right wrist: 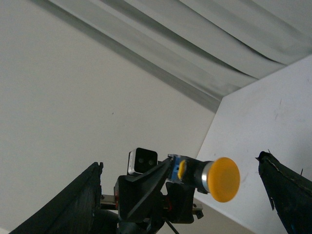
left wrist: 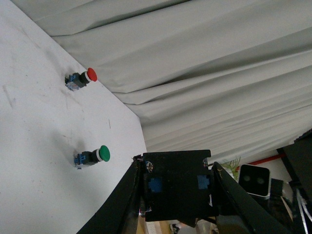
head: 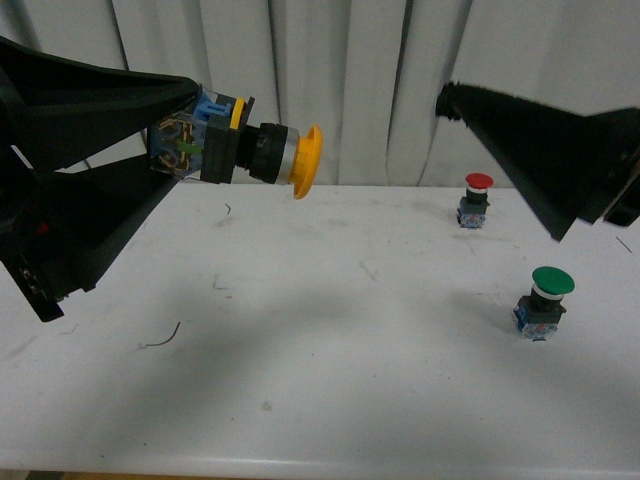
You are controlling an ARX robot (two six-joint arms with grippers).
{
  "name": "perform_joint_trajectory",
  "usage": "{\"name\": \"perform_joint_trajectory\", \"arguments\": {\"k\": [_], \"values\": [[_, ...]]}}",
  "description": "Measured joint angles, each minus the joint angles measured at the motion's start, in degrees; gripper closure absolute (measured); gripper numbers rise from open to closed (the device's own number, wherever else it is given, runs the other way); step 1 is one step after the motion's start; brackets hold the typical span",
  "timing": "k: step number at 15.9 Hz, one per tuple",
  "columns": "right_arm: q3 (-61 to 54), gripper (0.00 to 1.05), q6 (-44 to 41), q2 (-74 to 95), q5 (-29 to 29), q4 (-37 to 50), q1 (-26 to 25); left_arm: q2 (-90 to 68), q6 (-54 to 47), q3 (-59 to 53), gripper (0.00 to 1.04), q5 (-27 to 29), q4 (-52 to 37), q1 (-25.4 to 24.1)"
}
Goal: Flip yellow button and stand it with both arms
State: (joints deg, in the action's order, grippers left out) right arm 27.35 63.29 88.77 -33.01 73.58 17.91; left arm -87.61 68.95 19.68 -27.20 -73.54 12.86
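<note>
Left gripper (head: 185, 140) is clamped on the contact block of the small yellow mushroom-cap push button (head: 265, 152). It's holding the button sideways in the air above the white table (head: 330, 400), cap facing the right gripper (head: 520, 150), which is spread wide and empty. I'd pinch the black body squarely with the right before the left lets go. The green-capped button (head: 545, 300) and the farther red-capped button (head: 477, 198) stand well clear.

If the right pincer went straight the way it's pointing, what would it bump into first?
Most likely the yellow button, held in the air by the left pincer with its cap facing the open right pincer. Nothing else shows between them, though the depth is hard to judge.
</note>
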Motion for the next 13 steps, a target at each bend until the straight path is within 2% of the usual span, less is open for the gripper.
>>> {"name": "perform_joint_trajectory", "arguments": {"k": [6, 8, 13], "values": [[1.5, 0.06, 17.3, 12.3, 6.2, -0.2, -2.2, 0.8, -0.4, 0.0, 0.7, 0.0, 0.0, 0.1], [3.4, 0.06, 19.7, 13.0, 6.9, 0.1, -1.6, 0.8, -0.4, 0.0, 0.7, -0.1, 0.0, 0.1], [7.0, 0.06, 21.1, 14.9, 8.7, 0.1, 4.0, 0.8, -0.4, 0.0, 0.7, -0.3, 0.0, 0.1]]}}
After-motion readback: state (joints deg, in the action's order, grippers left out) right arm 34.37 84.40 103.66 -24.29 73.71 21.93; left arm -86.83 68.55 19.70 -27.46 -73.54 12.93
